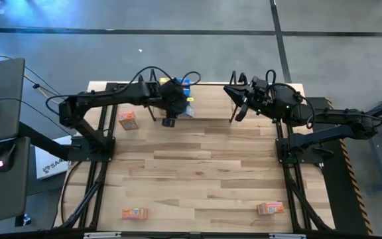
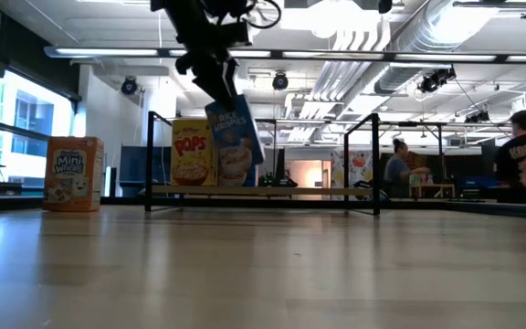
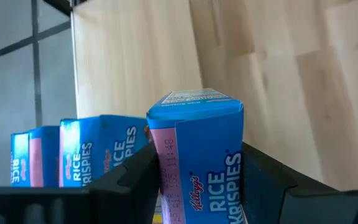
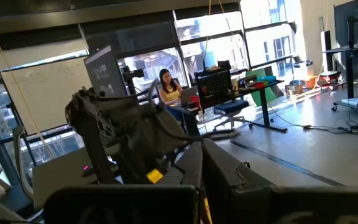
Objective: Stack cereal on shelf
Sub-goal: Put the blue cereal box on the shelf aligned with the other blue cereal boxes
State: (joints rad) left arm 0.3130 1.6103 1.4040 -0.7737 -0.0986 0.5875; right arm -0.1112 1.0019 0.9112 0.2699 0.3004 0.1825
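My left gripper (image 2: 210, 71) reaches over the table's far edge, shut on a blue Rice Krispies box (image 2: 236, 137) held over the shelf (image 2: 263, 191). The shelf is a black rod frame with a wooden board. A yellow Pops box (image 2: 193, 151) stands upright on the board, right beside the held box. The left wrist view shows two more blue boxes (image 3: 98, 158) next to the held one (image 3: 197, 155). An orange Mini Wheats box (image 2: 73, 174) stands on the table left of the shelf. My right gripper (image 1: 236, 105) waits shut at the shelf's right end. My left gripper pinches the blue box between its two fingers (image 3: 135, 180), one on each of two opposite faces, at its upper end (image 2: 225, 108). The fingers come from above, pointing down. The box hangs tilted below them, its lower end (image 2: 245, 180) at the shelf board; whether it touches I cannot tell.
Three orange boxes lie on the table: one near the left arm (image 1: 127, 119), two at the near edge (image 1: 134, 213) (image 1: 270, 208). Black frames run along the table's left and right sides. The wide wooden middle of the table (image 1: 197, 166) is bare. People sit in the room beyond.
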